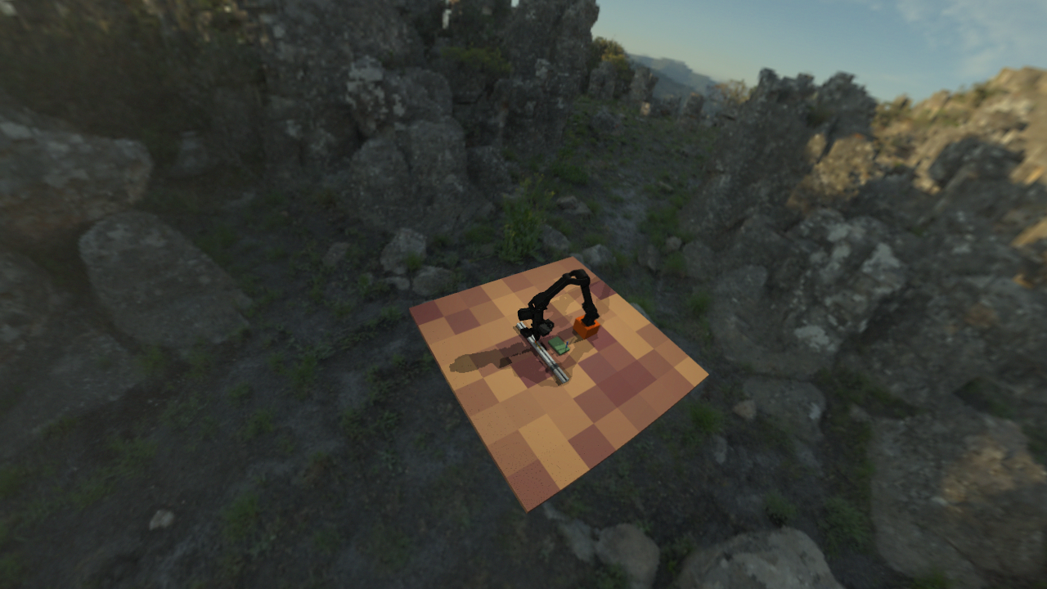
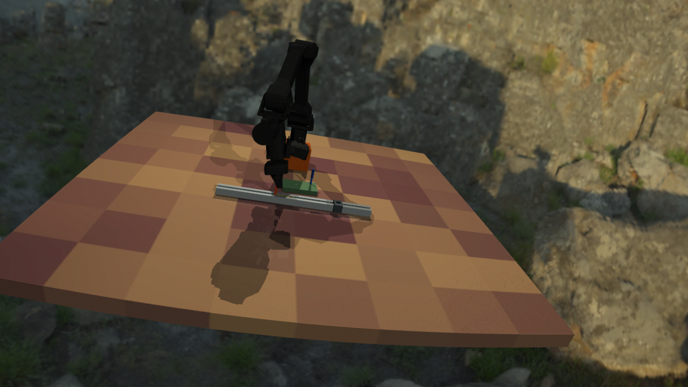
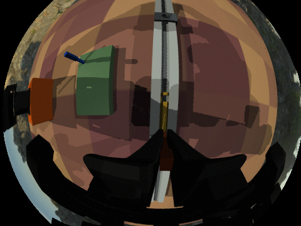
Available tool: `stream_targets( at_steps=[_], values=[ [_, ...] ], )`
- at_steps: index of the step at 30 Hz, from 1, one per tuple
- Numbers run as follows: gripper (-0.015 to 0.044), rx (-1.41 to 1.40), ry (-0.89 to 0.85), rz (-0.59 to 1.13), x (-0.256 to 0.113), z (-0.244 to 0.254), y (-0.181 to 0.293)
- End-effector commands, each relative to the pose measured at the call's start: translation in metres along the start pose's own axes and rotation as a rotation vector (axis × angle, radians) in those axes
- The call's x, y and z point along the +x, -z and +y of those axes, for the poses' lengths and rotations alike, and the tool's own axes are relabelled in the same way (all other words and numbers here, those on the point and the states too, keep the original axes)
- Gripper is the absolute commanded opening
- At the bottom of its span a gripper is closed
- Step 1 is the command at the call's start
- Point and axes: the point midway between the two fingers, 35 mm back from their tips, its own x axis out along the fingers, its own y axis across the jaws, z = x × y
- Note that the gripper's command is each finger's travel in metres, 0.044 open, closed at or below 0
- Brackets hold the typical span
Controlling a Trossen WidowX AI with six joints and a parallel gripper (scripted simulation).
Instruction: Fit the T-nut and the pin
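Claw closed on orange handle at rail slot.
One claw, its fingers nearly together, gripped one orange handle; one brass T-nut extended from the handle toward 12 o'clock in the wrist view, along the slot of one aluminum rail. Whether the nut lay fully under the lips could not be determined. One dark bracket with one visible hole sat across the rail at 12 o'clock in the wrist view, well apart from the nut. One green tray rested on the worktop at 10 o'clock from the claw, with one blue pin standing tilted in it.
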Motion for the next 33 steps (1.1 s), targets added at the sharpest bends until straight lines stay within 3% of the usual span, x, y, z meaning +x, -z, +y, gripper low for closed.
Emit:
stream_targets(
  at_steps=[1, 33],
  values=[
    [-0.0150, 0.002, 0.000, -0.006, 0.002, 0.001, -0.007],
    [-0.0150, 0.002, 0.001, -0.011, 0.014, 0.001, -0.060]
  ],
)
